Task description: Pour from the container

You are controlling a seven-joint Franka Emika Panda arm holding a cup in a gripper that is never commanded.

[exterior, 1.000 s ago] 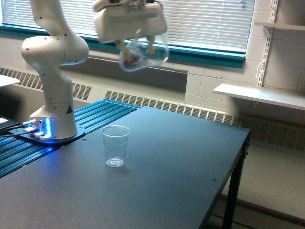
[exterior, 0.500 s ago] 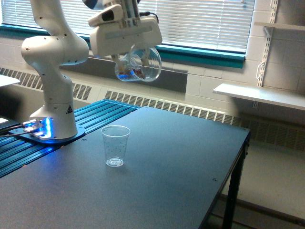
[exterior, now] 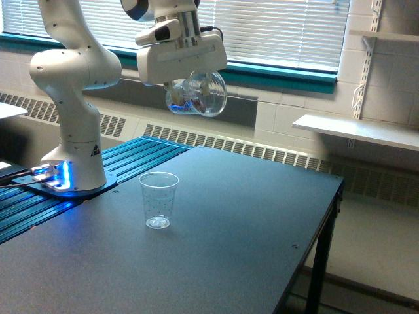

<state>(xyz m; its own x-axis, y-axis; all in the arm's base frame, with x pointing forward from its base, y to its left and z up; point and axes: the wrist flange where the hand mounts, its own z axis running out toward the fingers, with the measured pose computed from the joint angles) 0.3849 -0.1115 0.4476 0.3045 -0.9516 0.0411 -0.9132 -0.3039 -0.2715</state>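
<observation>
Gripper [exterior: 196,84] clamps the container [exterior: 196,97] at its rim, high above the cup [exterior: 158,199]. Thin clear plastic, light, probably flexes; small coloured contents inside, hard to identify. Keep the rim grip.

The arm [exterior: 72,72] is glossy white with rounded, bulbous joints, a boxy white gripper [exterior: 190,84] body topped by a dark grey wrist section, a small triangular warning sticker near its foot, and blue light glowing at its base [exterior: 62,176].
</observation>
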